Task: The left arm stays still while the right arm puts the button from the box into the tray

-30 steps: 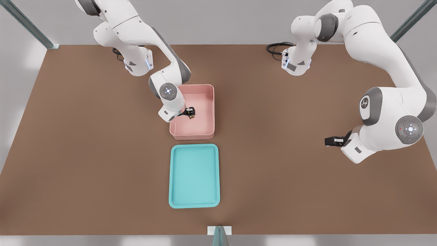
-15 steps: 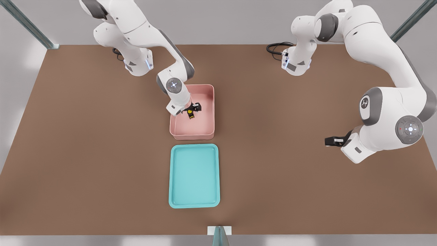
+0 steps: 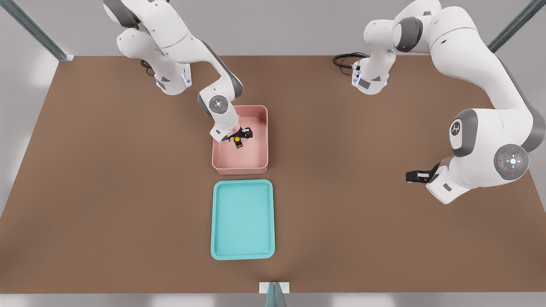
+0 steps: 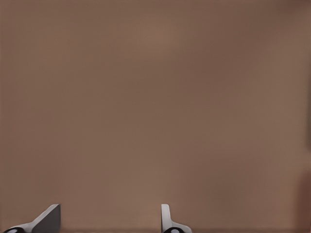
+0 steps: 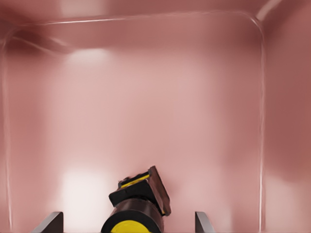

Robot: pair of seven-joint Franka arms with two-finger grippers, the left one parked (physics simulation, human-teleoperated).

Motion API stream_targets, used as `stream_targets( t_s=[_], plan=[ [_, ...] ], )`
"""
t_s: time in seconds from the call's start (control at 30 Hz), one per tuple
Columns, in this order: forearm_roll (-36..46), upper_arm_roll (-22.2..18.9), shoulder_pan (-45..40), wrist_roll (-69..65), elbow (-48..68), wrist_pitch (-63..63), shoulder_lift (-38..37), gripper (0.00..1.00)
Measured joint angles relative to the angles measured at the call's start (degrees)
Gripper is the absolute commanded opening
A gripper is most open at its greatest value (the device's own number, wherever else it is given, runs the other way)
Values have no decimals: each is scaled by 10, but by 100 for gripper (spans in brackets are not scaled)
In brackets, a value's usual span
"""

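Front view: your right arm (image 3: 179, 36) reaches down into the pink box (image 3: 261, 128), with its gripper (image 3: 241, 137) low inside, near the middle between the left and right walls. The button (image 3: 237, 140) lies on the box floor, tilted, yellow cap showing, right at the gripper. From the right wrist view the fingers (image 5: 48, 223) stand spread wide, one on either side of the button (image 5: 138, 206), neither touching it. The box walls close in all round the gripper. The teal tray (image 3: 219, 221) sits on the brown surface (image 3: 106, 192) just beside the box, apart from it.
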Motion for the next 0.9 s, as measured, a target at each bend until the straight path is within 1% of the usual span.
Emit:
stream_targets(
  t_s=[0.1,0.13,0.17,0.2,0.23,0.33,0.47,0.53,0.6,0.7,0.77,0.9],
  plan=[
    [0,0,-1,1,0,10,9,100],
    [0,0,-1,1,0,13,10,89],
    [0,0,-1,1,0,15,10,66],
    [1,0,-1,1,0,16,10,57],
    [1,0,-2,1,0,18,10,51],
    [2,0,-5,1,1,20,8,42],
    [6,-2,-9,1,8,20,1,41],
    [14,-3,-10,1,32,4,-17,41],
    [19,-9,-13,-1,92,-33,-31,41],
    [23,-37,-31,-13,210,-110,-33,41],
    [22,-53,-45,-25,283,-155,-11,42],
    [22,-81,-85,-62,430,-210,112,42]
  ],
)
